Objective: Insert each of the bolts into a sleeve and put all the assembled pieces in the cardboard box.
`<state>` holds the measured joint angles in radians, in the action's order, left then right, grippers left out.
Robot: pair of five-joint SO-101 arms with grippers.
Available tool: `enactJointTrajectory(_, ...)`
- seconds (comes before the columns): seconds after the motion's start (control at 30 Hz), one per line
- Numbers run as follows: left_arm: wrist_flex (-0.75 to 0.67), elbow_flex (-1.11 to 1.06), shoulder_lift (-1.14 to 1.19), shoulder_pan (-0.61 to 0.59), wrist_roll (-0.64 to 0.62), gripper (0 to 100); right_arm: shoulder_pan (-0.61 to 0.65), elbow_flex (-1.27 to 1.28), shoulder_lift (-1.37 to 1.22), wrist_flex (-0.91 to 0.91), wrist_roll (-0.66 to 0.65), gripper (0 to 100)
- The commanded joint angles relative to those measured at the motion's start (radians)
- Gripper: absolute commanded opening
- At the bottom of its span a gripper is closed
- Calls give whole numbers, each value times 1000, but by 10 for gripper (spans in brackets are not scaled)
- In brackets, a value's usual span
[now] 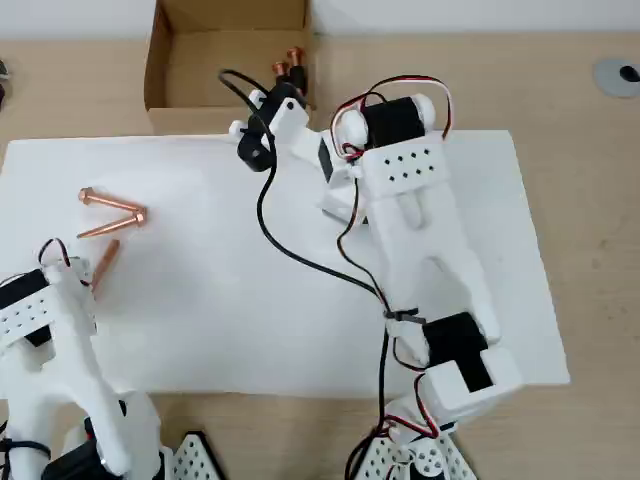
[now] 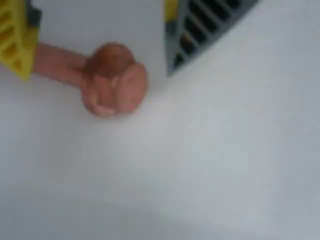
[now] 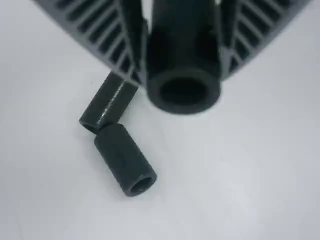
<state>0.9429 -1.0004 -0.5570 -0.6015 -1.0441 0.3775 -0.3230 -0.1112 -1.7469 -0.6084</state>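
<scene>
In the right wrist view my right gripper point(image 3: 182, 82) is shut on a black sleeve point(image 3: 184, 60), held just above the white paper with its open end showing. Two more black sleeves point(image 3: 122, 160) lie end to end beside it. From above, that gripper point(image 1: 262, 135) is at the paper's far edge, close to the cardboard box point(image 1: 160, 70). My left gripper point(image 2: 95, 72) stands open low over the paper, and a copper bolt point(image 2: 112, 80) lies between its fingers point(image 2: 15, 45). Three bolts point(image 1: 112, 203) lie at the paper's left, the nearest point(image 1: 105, 262) beside my left arm.
Two copper bolt heads point(image 1: 286, 62) show against the box's right wall. The white paper point(image 1: 200, 300) covers most of the wooden table. A black cable point(image 1: 300, 262) trails across the paper from the right arm. A grey disc point(image 1: 618, 76) sits at the table's far right.
</scene>
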Motion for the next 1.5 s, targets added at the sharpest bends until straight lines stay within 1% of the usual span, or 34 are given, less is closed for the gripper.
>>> enactJointTrajectory(0.0, 8, 11, 10, 11, 5, 186, -16, -7, 56, -6, 2, 11)
enactJointTrajectory(0.13, 72, 100, 128, 11, 14, 186, -16, -7, 56, -6, 2, 11)
enactJointTrajectory(0.27, 206, 250, 311, 11, 35, 186, -16, -7, 56, -6, 2, 11)
enactJointTrajectory(0.33, 242, 310, 397, 9, 40, 186, -16, -7, 56, -6, 2, 11)
enactJointTrajectory(0.47, 252, 365, 507, 8, 38, 184, -16, -7, 56, -6, 2, 11)
enactJointTrajectory(0.63, 245, 370, 515, 3, 40, 102, -16, -7, 56, -6, 2, 11)
enactJointTrajectory(0.87, 252, 410, 513, 0, 51, 104, -16, -7, 56, -8, 2, 11)
enactJointTrajectory(0.93, 258, 460, 513, 6, 114, 104, -16, -7, 56, -8, 2, 11)
enactJointTrajectory(1.0, 308, 540, 513, 15, 224, 109, -16, -7, 56, -8, 2, 11)
enactJointTrajectory(1.13, 485, 726, 515, 51, 568, 200, -16, -7, 56, -8, 2, 11)
enactJointTrajectory(1.2, 526, 796, 515, 54, 700, 229, -16, -7, 56, -8, 2, 11)
enactJointTrajectory(1.23, 528, 825, 521, 55, 729, 233, -16, -7, 56, -8, 2, 11)
enactJointTrajectory(1.33, 511, 867, 524, 57, 741, 233, -16, -7, 56, -8, 2, 11)
enactJointTrajectory(1.47, 420, 835, 526, 60, 733, 233, -18, -7, 56, -8, 2, 11)
